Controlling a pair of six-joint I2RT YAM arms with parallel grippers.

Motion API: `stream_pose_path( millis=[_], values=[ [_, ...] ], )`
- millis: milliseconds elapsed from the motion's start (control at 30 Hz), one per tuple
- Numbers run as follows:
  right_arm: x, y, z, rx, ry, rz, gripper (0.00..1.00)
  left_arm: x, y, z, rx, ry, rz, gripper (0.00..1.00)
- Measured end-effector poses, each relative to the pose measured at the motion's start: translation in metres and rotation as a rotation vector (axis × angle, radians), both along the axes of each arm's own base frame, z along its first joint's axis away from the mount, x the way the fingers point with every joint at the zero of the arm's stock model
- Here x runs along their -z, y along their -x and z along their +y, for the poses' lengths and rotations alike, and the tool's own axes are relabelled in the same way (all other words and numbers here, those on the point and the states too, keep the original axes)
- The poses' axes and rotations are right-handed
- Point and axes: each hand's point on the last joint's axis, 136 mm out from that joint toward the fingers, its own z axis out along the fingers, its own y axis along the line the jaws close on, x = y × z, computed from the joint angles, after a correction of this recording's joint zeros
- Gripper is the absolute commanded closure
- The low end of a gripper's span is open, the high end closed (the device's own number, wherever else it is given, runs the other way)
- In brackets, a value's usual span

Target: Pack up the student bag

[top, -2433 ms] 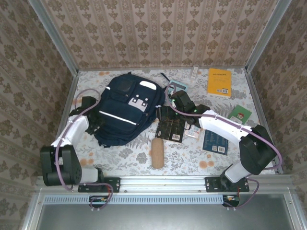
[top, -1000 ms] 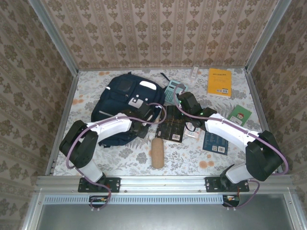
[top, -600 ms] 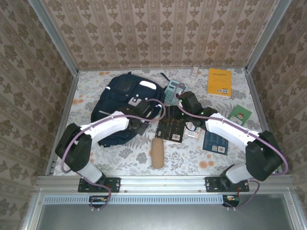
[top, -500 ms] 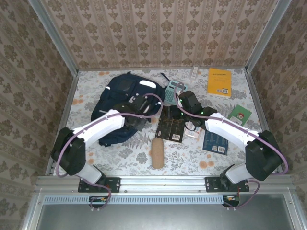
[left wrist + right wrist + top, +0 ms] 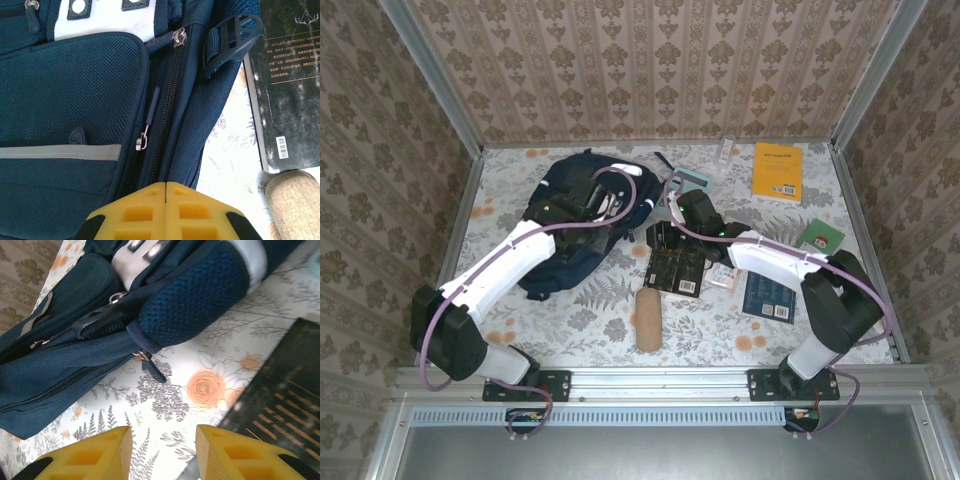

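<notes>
The student bag (image 5: 555, 265), navy with a grey stripe, lies at the table's back left. My left arm reaches over it. The left gripper (image 5: 600, 235) sits above the bag's right edge. In the left wrist view the yellow fingers (image 5: 150, 212) are pressed together above the bag's (image 5: 75, 100) main zip seam, holding nothing. My right gripper (image 5: 668, 215) hovers open over bare tablecloth just right of the bag. In the right wrist view its fingertips (image 5: 117, 450) stand apart, below a dark zip pull (image 5: 154, 369) hanging from the bag (image 5: 60, 365).
A black book (image 5: 677, 262) lies beside the bag, with a tan pencil case (image 5: 648, 318) in front of it. A blue book (image 5: 770, 295), a green book (image 5: 818, 238), a yellow book (image 5: 778, 170) and a teal calculator (image 5: 696, 180) are spread to the right. Patterned walls enclose the table.
My left arm has swung up and back over the bag, and its gripper has closed. The right gripper has narrowed and shifted left toward the bag.
</notes>
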Motion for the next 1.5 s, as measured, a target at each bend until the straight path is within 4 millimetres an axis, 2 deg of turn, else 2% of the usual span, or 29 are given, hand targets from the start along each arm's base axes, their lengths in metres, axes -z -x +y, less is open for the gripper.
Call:
stream_pose_path(
  millis=[100, 233, 367, 433, 500, 600, 833, 900, 1133, 1333, 1500],
  values=[
    [0.011, -0.003, 0.012, -0.026, -0.020, 0.007, 0.59, -0.005, -0.002, -0.001, -0.011, 0.017, -0.005, 1.00],
    [0.027, -0.009, 0.022, -0.042, -0.044, 0.018, 0.63, -0.019, -0.007, -0.002, -0.024, 0.048, -0.031, 1.00],
    [0.038, -0.014, 0.029, -0.041, -0.068, 0.029, 0.61, -0.024, -0.009, -0.003, -0.031, 0.067, -0.037, 1.00],
    [0.039, -0.015, 0.030, -0.035, -0.074, 0.032, 0.56, -0.024, -0.008, -0.004, -0.029, 0.073, -0.032, 1.00],
    [0.035, -0.019, 0.030, -0.025, -0.089, 0.021, 0.55, -0.020, -0.005, -0.006, -0.019, 0.078, -0.018, 0.86],
    [0.033, -0.020, 0.021, -0.003, -0.092, 0.016, 0.52, -0.003, 0.004, -0.011, 0.004, 0.071, 0.012, 0.72],
    [0.018, -0.016, -0.022, 0.088, -0.087, -0.012, 0.48, 0.053, 0.022, -0.032, 0.082, -0.004, 0.118, 0.60],
    [0.012, -0.014, -0.032, 0.109, -0.086, -0.023, 0.47, 0.071, 0.024, -0.036, 0.100, -0.031, 0.147, 0.53],
    [0.005, -0.003, -0.048, 0.142, -0.071, -0.036, 0.45, 0.109, 0.026, -0.032, 0.104, -0.102, 0.201, 0.49],
    [0.004, -0.003, -0.052, 0.159, -0.063, -0.036, 0.44, 0.129, 0.028, -0.028, 0.122, -0.167, 0.208, 0.52],
    [0.004, -0.003, -0.052, 0.166, -0.068, -0.028, 0.44, 0.139, 0.026, -0.026, 0.144, -0.266, 0.168, 0.97]
  ],
)
